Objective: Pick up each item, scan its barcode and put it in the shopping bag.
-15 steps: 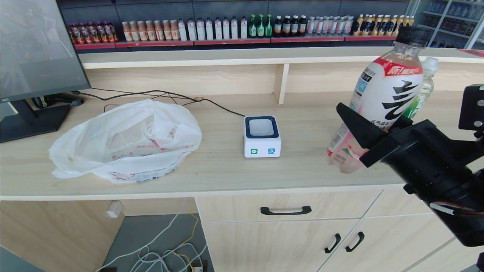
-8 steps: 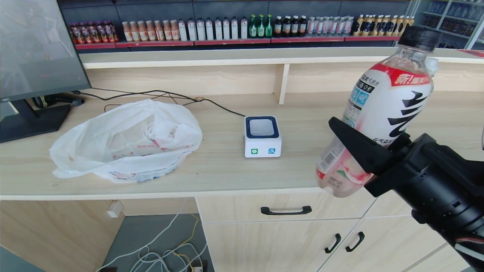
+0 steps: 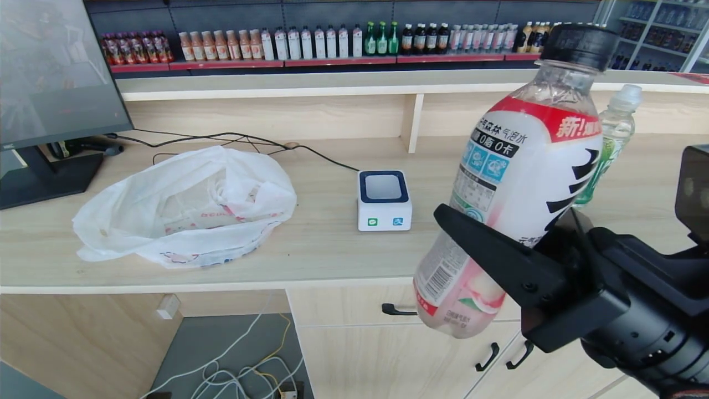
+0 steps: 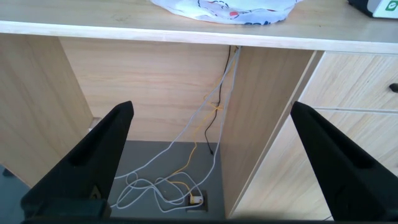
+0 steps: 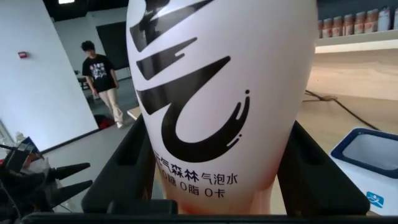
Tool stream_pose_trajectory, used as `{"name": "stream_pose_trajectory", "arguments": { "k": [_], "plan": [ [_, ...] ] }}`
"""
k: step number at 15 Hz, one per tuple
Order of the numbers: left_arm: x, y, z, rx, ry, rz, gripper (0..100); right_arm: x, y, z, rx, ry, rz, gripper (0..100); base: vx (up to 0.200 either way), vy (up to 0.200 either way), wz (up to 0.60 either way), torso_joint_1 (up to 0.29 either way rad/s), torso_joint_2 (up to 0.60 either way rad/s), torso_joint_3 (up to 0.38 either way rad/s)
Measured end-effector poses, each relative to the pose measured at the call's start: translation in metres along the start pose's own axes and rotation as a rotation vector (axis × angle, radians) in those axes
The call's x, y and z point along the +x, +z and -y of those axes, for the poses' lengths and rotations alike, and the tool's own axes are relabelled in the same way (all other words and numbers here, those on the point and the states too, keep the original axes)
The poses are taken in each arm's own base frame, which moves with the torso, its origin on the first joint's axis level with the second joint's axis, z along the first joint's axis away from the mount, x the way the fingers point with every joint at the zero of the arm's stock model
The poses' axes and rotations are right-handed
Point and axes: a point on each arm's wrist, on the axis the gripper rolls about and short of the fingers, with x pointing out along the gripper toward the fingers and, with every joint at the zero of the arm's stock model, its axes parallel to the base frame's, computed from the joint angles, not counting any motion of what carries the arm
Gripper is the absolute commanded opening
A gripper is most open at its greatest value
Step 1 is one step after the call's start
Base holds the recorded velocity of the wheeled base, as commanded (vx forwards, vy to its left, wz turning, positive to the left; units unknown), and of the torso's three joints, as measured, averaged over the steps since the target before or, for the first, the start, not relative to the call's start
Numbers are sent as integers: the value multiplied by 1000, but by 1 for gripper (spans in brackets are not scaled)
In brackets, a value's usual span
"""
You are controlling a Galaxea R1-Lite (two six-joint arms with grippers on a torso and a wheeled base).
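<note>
My right gripper (image 3: 532,260) is shut on a drink bottle (image 3: 509,183) with a white and pink label and a black cap, held up tilted in front of the counter's right part; its barcode faces left and down. The same bottle (image 5: 217,93) stands between the fingers in the right wrist view. The white scanner (image 3: 384,200) with a dark-rimmed window sits on the counter's middle, left of the bottle. The white shopping bag (image 3: 188,208) lies open farther left. My left gripper (image 4: 211,162) is held open in front of the counter, a little above the height of its top.
A second clear bottle with a green label (image 3: 609,138) stands on the counter behind the held one. A monitor (image 3: 50,72) is at the far left, with cables (image 3: 232,138) running to the scanner. Drawers with black handles (image 3: 490,357) are below the counter (image 3: 332,249).
My right gripper has carried the bottle left and toward the camera, lower in view, and turned it so the barcode shows. The bag and scanner have not moved.
</note>
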Motion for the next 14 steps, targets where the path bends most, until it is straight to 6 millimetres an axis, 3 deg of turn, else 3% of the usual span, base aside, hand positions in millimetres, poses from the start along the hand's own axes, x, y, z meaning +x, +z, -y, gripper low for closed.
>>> {"name": "stream_pose_trajectory", "arguments": {
  "k": [10,14],
  "plan": [
    [0,0,0,0,0,0,100,45,10,0,213,178,75,0,0,0,0,0,0,0],
    [0,0,0,0,0,0,100,48,19,-1,275,191,103,0,0,0,0,0,0,0]
  ]
}}
